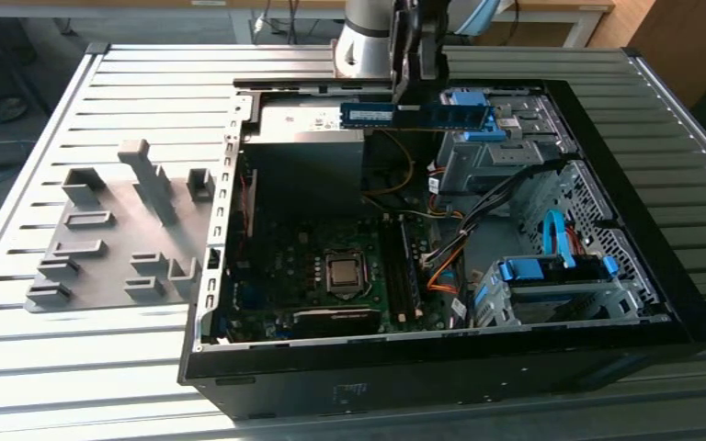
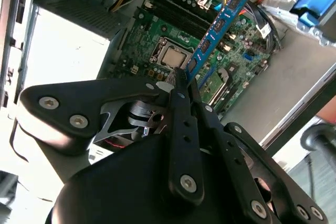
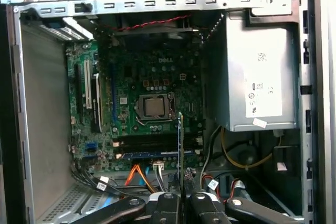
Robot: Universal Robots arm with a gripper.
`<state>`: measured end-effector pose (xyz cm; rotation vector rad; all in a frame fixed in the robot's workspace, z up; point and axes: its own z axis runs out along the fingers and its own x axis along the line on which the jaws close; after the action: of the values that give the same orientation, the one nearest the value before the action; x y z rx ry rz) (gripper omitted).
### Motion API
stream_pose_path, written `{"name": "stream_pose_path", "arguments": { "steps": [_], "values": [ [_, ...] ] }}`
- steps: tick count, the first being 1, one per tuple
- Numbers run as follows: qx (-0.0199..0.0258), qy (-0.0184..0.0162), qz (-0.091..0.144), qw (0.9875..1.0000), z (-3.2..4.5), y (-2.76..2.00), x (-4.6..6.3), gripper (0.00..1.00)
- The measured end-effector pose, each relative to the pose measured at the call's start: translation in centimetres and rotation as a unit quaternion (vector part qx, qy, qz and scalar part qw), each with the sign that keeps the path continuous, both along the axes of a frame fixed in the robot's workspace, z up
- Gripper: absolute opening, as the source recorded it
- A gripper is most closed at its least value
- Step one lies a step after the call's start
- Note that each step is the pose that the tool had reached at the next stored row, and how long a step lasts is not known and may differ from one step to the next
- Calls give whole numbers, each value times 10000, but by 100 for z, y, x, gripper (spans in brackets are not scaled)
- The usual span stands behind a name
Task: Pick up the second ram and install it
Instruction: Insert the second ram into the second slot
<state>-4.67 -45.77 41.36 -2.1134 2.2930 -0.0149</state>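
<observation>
While the gripper (image 2: 182, 85) fingers (image 3: 169, 203) clamp the second ram (image 1: 417, 116) above the open computer case (image 1: 647, 276), their tips hide the stick's held part.

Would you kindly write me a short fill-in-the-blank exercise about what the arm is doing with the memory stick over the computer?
1. The tool is shut on a long ____ circuit-board stick.
2. The stick hangs above the open black computer case, not yet in a ____.
3. The grey plastic holder block lies on the slatted metal table, ____ the case.

Missing words: blue; slot; outside
</observation>
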Motion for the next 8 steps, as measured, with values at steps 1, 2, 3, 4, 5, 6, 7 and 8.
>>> {"name": "stream_pose_path", "arguments": {
  "steps": [1, 2, 3, 4, 5, 6, 7, 8],
  "values": [
    [0, 0, -90, 10000, -1, 0, 0, 14],
    [0, 0, -183, 9998, -2, 0, 0, 14],
    [0, 0, -279, 9996, -3, 0, 0, 14],
    [0, 0, -369, 9993, -4, 0, 0, 14],
    [0, 0, -458, 9990, -6, 0, 0, 14],
    [0, 0, -549, 9985, -7, 0, -1, 14],
    [0, 0, -638, 9980, -9, 0, 0, 14],
    [-1, 0, -733, 9973, -10, 0, -1, 14]
  ]
}}
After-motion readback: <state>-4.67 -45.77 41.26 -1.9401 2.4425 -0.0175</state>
